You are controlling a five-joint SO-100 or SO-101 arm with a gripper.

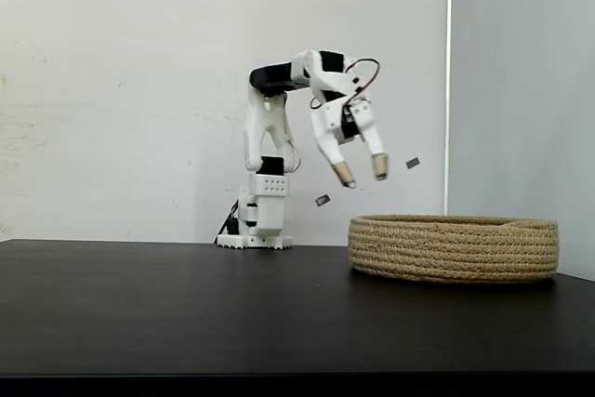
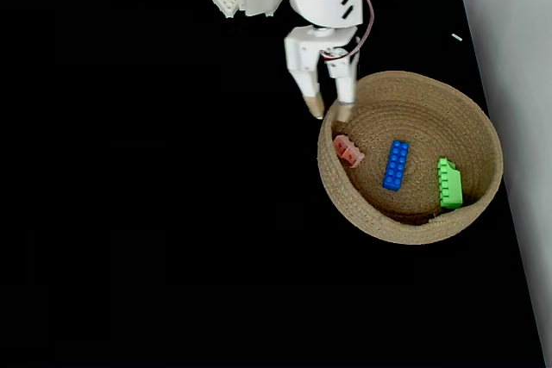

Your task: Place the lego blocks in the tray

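Observation:
In the fixed view from above, the round rope tray (image 2: 470, 131) holds three lego blocks: a pale pink one (image 2: 348, 151) near its left wall, a long blue one (image 2: 396, 165) in the middle and a bright green one (image 2: 448, 184) at the right. My gripper (image 2: 330, 112) hangs open and empty over the tray's upper-left rim. Seen from the side, the gripper (image 1: 363, 174) points down, well above the left end of the tray (image 1: 454, 248). The blocks are hidden behind the tray's wall in that side view.
The arm's white base (image 1: 254, 222) stands at the back of the black table (image 1: 186, 313), left of the tray. A white wall rises behind. From above, the table's right edge (image 2: 509, 204) runs close beside the tray.

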